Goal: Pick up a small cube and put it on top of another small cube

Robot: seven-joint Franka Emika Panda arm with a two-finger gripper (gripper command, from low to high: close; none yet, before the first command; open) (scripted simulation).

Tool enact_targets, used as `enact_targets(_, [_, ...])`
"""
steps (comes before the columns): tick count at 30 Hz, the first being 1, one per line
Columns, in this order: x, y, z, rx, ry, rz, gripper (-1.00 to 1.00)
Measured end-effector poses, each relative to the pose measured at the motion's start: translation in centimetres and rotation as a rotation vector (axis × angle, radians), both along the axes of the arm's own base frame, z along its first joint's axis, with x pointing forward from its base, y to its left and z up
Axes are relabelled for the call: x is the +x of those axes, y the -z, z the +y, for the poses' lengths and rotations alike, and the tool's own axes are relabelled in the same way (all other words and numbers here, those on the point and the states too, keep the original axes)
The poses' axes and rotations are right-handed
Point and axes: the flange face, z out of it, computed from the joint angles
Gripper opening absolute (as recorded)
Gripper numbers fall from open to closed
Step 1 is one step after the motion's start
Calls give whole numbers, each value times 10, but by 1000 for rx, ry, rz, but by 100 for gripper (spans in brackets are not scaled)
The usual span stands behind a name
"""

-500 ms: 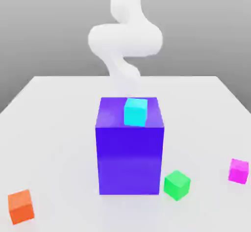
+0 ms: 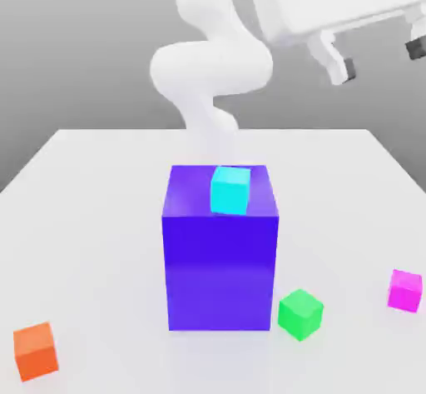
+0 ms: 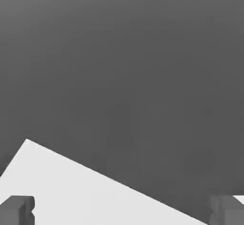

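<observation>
End effector (image 2: 381, 60) open, no cube beneath it.

A pale tabletop before a plain grey backdrop.
We see a white table (image 2: 91, 184) under soft, even light, its far edge meeting a featureless grey wall (image 2: 75, 42).

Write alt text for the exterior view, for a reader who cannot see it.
A white robot arm holds its open gripper high at the exterior view's upper right, empty, above a white table. A tall purple block stands mid-table with a cyan cube on top; around it lie an orange cube, a green cube and a pink cube.
</observation>
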Motion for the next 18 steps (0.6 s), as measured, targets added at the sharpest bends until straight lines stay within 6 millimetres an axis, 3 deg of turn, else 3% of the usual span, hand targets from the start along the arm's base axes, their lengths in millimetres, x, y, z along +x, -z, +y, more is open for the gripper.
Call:
enact_targets(9, [-19, 117, 90, -84, -239, 136, 0])
enact_targets(13, [-44, 167, 128, -146, -352, 176, 0])
enact_targets(18, [-76, 222, 156, -239, -468, 205, 0])
